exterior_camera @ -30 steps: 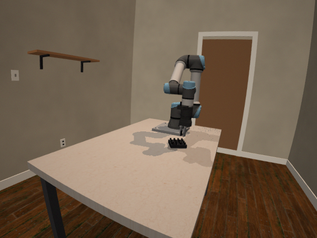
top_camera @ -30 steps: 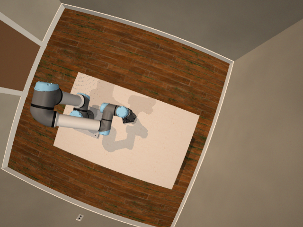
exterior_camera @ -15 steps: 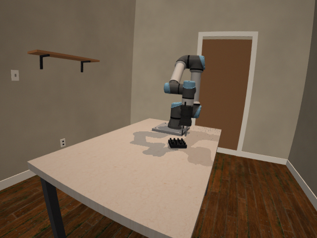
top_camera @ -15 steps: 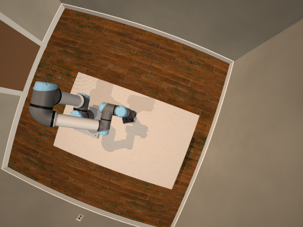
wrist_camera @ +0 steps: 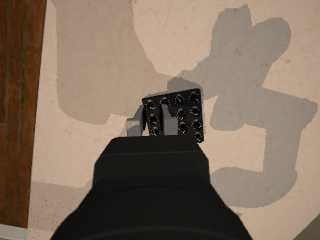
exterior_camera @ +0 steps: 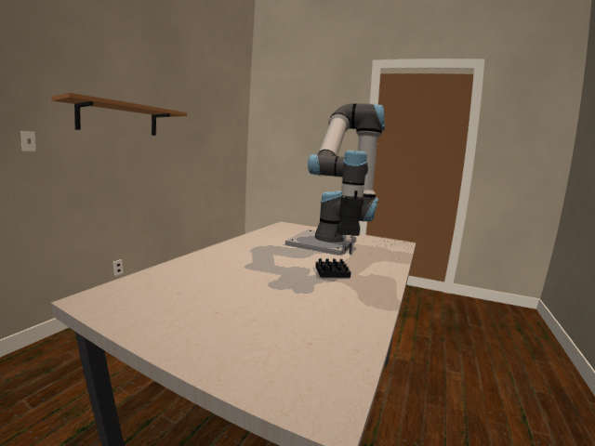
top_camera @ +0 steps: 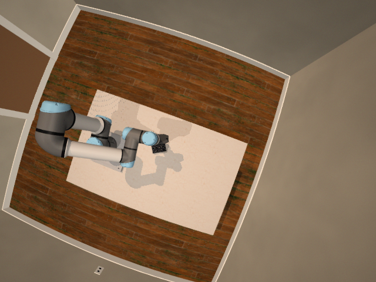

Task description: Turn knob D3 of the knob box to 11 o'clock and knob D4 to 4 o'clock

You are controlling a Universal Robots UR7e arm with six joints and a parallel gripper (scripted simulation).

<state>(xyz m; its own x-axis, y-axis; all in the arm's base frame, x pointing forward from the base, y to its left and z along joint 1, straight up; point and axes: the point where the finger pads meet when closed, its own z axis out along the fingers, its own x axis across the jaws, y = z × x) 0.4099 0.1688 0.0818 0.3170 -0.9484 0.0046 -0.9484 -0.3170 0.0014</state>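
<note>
I see the knob box [wrist_camera: 175, 114] on the table [wrist_camera: 100, 150], below my fingers; my arm's shadow falls beyond them.

A plain domestic-looking room here, with dark wood plank flooring [exterior_camera: 461, 364], taupe walls trimmed in white baseboard [exterior_camera: 495, 294], a brown door [exterior_camera: 422, 173] behind the gripper [exterior_camera: 351, 247], a bracketed wall shelf [exterior_camera: 117, 104] off to its side, and a pale stone-topped table [exterior_camera: 216, 346] beneath it.
</note>
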